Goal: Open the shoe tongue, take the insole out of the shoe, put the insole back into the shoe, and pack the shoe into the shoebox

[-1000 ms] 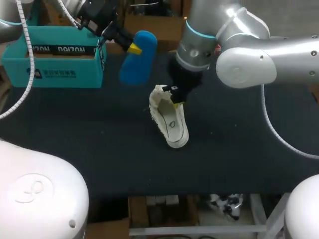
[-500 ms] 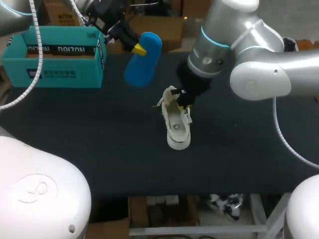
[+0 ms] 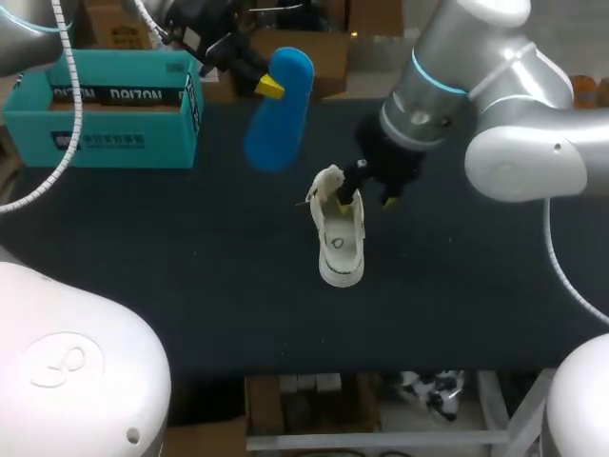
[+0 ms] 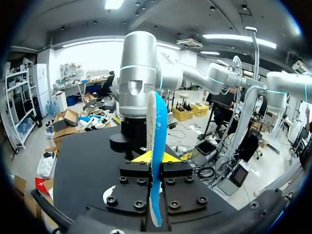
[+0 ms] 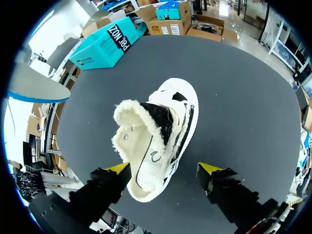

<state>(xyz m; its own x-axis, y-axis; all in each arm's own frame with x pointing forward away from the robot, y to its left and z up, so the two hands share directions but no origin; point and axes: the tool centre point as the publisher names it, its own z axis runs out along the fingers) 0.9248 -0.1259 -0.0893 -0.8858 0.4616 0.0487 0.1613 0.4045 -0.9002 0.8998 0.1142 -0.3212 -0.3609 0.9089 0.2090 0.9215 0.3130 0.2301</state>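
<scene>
Left gripper (image 3: pixel 269 89) is up high at the far side of the table (image 3: pixel 171 286), clamped tight on the blue insole (image 3: pixel 278 112). In the left wrist view the insole stands on edge, pinched between both fingers and rising well ahead of them. It hangs in the air, clear of everything, between the shoebox (image 3: pixel 105 133) and the shoe (image 3: pixel 340 238).

Over to the right gripper (image 3: pixel 366 198): fingers spread wide, gripping nothing. The white shoe lies on the black table at mid-table, its fleecy lining laid open and the inside exposed. The right wrist view has the shoe's rounded near end sitting between the two yellow tips. One tip is right by the shoe's side, contact impossible to judge, and the other stands well apart.

Markings now: a small dark ring-shaped mark inside the shoe and dark stripes along its sole. The teal shoebox, open-topped at the far left, carries white lettering on a dark band and dark printing on its side.
</scene>
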